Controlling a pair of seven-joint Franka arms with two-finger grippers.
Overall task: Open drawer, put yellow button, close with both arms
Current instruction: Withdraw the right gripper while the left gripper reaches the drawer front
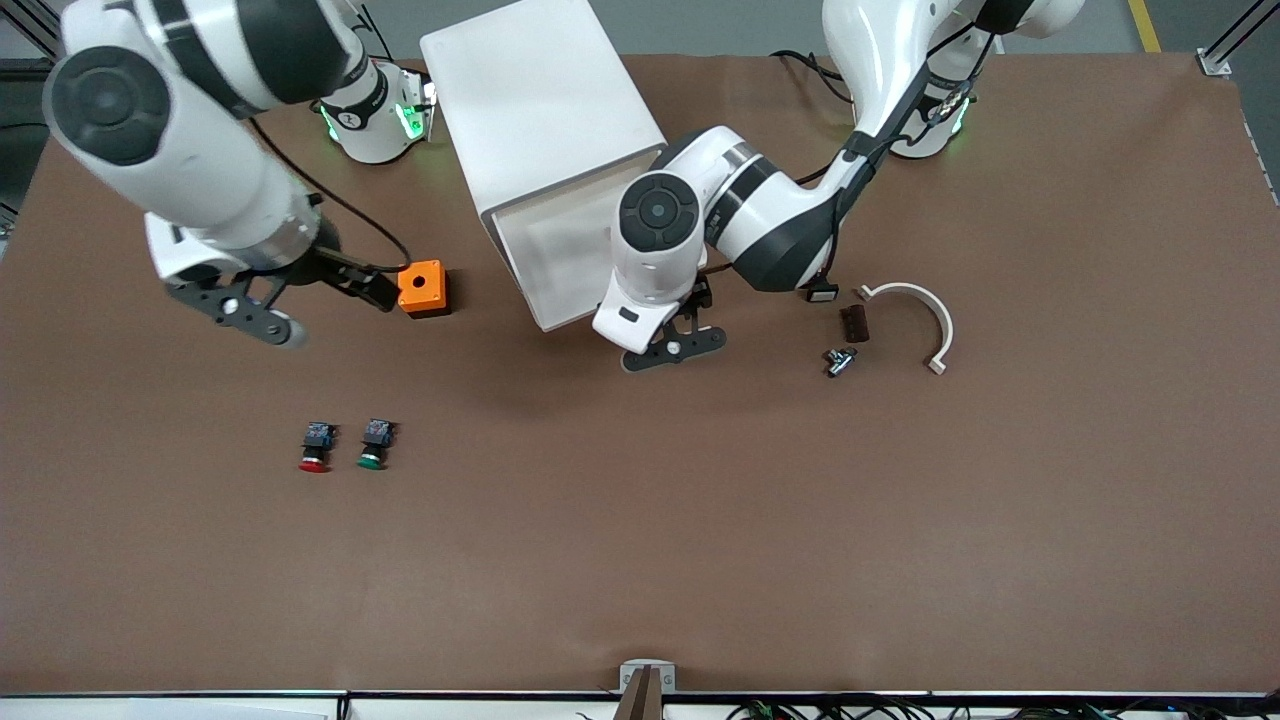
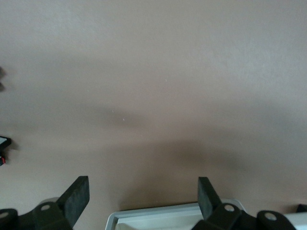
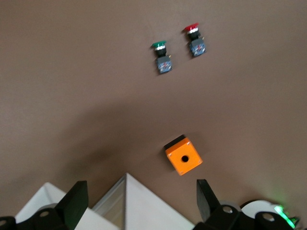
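The white cabinet stands between the arms' bases with its top drawer pulled out. The left gripper hovers spread just over the drawer's front rim, and the right gripper, also spread and empty, hangs over the table beside an orange box. The yellow button shows in no view and may lie in the tray under the left arm, so closing looks to be the step in hand: both grippers must meet the drawer front and push evenly.
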